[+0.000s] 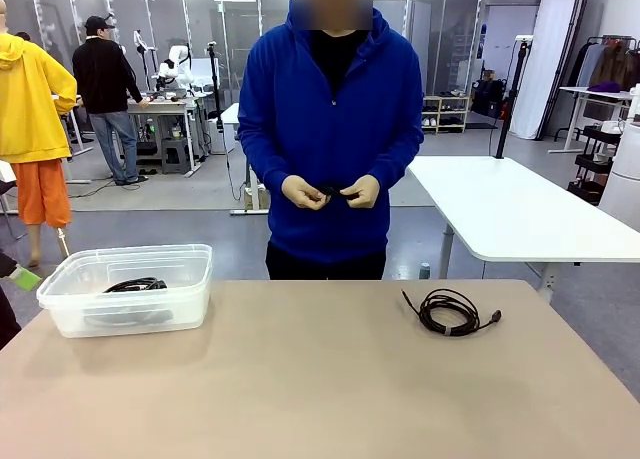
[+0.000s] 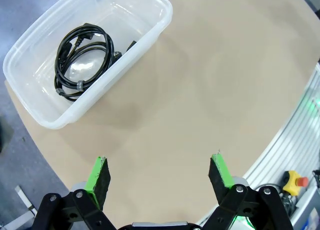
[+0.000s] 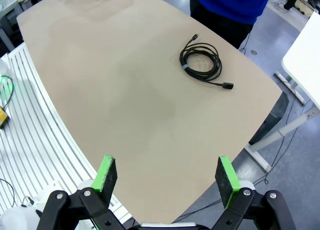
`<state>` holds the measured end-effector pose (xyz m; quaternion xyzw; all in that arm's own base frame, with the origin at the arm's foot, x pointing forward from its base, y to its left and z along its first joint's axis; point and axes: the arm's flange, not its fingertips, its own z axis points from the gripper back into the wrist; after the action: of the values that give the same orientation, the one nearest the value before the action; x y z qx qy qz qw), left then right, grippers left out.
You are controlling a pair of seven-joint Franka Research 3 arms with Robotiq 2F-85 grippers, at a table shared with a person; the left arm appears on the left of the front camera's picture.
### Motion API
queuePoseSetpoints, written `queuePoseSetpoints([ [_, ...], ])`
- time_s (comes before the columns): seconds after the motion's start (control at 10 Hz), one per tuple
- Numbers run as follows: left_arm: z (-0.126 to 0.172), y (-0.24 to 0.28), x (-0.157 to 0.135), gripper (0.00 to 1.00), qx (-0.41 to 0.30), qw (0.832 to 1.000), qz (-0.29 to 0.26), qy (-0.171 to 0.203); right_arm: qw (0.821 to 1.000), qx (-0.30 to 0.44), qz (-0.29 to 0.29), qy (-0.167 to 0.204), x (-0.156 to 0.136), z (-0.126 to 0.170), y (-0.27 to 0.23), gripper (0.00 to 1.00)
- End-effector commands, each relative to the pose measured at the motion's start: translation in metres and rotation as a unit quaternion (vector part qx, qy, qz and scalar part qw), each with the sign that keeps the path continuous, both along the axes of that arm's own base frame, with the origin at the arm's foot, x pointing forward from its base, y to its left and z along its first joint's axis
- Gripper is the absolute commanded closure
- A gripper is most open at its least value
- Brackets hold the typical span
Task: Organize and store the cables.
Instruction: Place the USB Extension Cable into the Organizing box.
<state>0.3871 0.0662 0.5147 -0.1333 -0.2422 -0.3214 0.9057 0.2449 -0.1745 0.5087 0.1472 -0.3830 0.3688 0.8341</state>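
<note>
Held both the left gripper (image 2: pixel 159 161) and the right gripper (image 3: pixel 165 162) wide apart and empty above the tan table (image 1: pixel 300 379). Found one coiled cable (image 1: pixel 452 312) loose on the table's right, toward the far edge, a second cable (image 2: pixel 82 54) wound inside the clear plastic bin (image 1: pixel 60 314) at far left, and a third cable (image 1: pixel 332 190) between the person's hands (image 1: pixel 305 192). Risked, on any pick of the loose coil, catching a single strand and pulling the loops apart, or dragging the trailing plug. Worked on a smooth, bare tabletop in an open lab with white tables and grey floor.
</note>
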Motion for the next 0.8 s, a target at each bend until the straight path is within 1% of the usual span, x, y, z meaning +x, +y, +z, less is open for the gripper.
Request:
queuePoseSetpoints([
  [0.0, 0.001, 0.002, -0.003, 0.0, 0.001, 1.0, -0.002, 0.004, 0.999, -0.038, 0.016, 0.002, 0.022, 0.009, 0.019, 0.0],
  [0.1, 0.001, 0.002, -0.003, 0.0, 0.001, 1.0, -0.002, 0.004, 0.997, -0.063, 0.032, 0.008, 0.038, 0.01, 0.033, 0.0],
  [0.2, 0.001, 0.002, -0.003, 0.0, 0.001, 1.0, -0.002, 0.004, 0.995, -0.081, 0.058, 0.017, 0.063, 0.01, 0.053, 0.0],
  [0.3, 0.001, 0.002, -0.003, 0.0, 0.001, 1.0, -0.002, 0.004, 0.991, -0.109, 0.082, 0.016, 0.089, 0.011, 0.074, 0.0],
  [0.4, 0.001, 0.002, -0.003, 0.0, 0.001, 1.0, -0.002, 0.004, 0.984, -0.14, 0.112, 0.019, 0.125, 0.008, 0.1, 0.0],
  [0.5, 0.001, 0.002, -0.003, 0.0, 0.001, 1.0, -0.002, 0.004, 0.976, -0.176, 0.129, 0.024, 0.157, 0.002, 0.119, 0.0],
  [0.6, 0.001, 0.002, -0.003, 0.0, 0.001, 1.0, -0.002, 0.004, 0.971, -0.185, 0.148, 0.033, 0.185, -0.006, 0.136, 0.0],
  [0.7, 0.001, 0.002, -0.003, 0.0, 0.001, 1.0, -0.002, 0.004, 0.964, -0.195, 0.173, 0.044, 0.206, -0.017, 0.152, 0.0],
])
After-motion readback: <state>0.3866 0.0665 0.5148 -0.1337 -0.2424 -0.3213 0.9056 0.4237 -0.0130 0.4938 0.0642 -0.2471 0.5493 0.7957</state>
